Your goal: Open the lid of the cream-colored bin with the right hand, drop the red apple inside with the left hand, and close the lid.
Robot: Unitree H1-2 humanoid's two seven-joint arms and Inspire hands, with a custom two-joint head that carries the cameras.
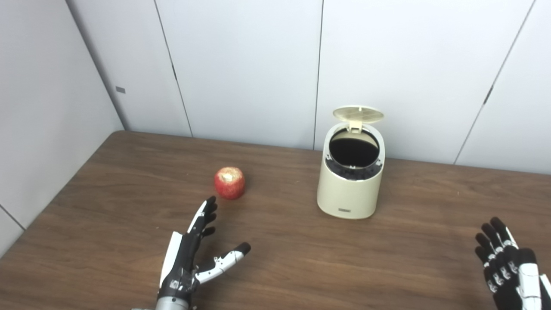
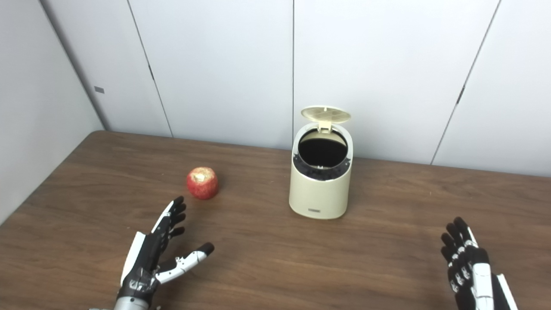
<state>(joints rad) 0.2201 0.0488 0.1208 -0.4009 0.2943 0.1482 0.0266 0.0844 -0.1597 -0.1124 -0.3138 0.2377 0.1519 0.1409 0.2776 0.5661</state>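
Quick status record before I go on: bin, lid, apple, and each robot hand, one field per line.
bin: cream-colored bin upright on the table, toward the far edge
lid: lid up, hinged at the back, dark opening exposed
apple: red apple on the table left of the bin, not in it, pale patch on top
left robot hand: left robot hand open, empty, fingertips just short of the apple
right robot hand: right robot hand open, empty, low at the near right, away from the bin
steps left: pick up apple, drop it in, close lid
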